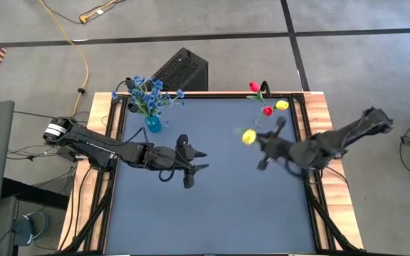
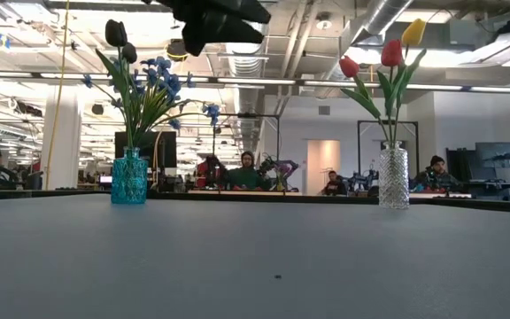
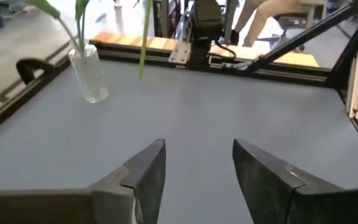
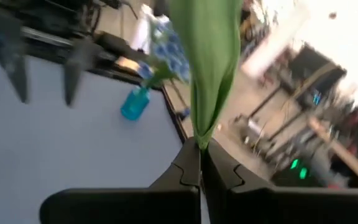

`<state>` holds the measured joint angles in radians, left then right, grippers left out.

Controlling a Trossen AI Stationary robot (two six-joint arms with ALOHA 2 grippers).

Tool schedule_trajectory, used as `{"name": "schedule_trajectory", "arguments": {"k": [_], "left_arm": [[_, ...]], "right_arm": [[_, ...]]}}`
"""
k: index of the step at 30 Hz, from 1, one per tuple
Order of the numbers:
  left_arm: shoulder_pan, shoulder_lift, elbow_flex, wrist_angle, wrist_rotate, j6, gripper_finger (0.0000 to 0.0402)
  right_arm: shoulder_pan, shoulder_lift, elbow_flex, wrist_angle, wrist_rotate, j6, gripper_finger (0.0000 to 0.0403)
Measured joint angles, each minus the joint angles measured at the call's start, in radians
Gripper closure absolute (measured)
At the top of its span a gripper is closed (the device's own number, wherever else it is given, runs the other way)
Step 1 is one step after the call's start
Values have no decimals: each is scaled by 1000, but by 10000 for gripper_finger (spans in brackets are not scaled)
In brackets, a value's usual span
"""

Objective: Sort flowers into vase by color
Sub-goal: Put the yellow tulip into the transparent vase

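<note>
A yellow tulip [image 1: 248, 136] on a green stem is up in my right gripper [image 1: 260, 144], which is shut on it above the table's far right part, beside the clear vase [image 1: 262, 119]. That vase [image 2: 393, 177] holds two red tulips [image 2: 391, 53] and a yellow tulip [image 2: 413, 33], stems down in it. The blue vase [image 2: 129, 177] at the far left holds the blue blossoms [image 2: 153, 80]. My left gripper [image 1: 202, 161] hovers open over the table's middle, touching nothing. Its fingers [image 3: 148, 174] point toward the table's right edge. My right gripper pinches the yellow tulip by its green stem and leaf [image 4: 199, 138] between the two fingertips [image 4: 188, 165]. The tulip is lifted clear of the table. A green stem end [image 3: 143, 56] hangs free in the air near the clear vase.
The dark table top [image 1: 219, 213] is bare toward its near edge. A wooden frame with black rails [image 1: 312, 114] borders the table. People sit at desks in the room beyond the far edge [image 2: 248, 173].
</note>
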<state>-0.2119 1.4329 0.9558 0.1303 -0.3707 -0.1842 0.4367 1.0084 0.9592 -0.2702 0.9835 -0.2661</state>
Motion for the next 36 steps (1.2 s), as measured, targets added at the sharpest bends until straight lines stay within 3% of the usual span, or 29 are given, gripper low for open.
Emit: {"name": "schedule_trajectory", "arguments": {"k": [9,13,26,36], "left_arm": [[-1,-1,0,-84,-1,-39,224],[-2,-1,0,-81,-2,-40,224],[-2,-1,-1,-78,7,-90,224],[0,0,-2,-33,-2,-90,224]], "right_arm": [[1,-303,0,-535,-35,503,379],[-10,-387,0,-692,-57,642,379],[-166,-538,69,-794,-62,568,379],[-316,-524,106,-780,15,440,379]]}}
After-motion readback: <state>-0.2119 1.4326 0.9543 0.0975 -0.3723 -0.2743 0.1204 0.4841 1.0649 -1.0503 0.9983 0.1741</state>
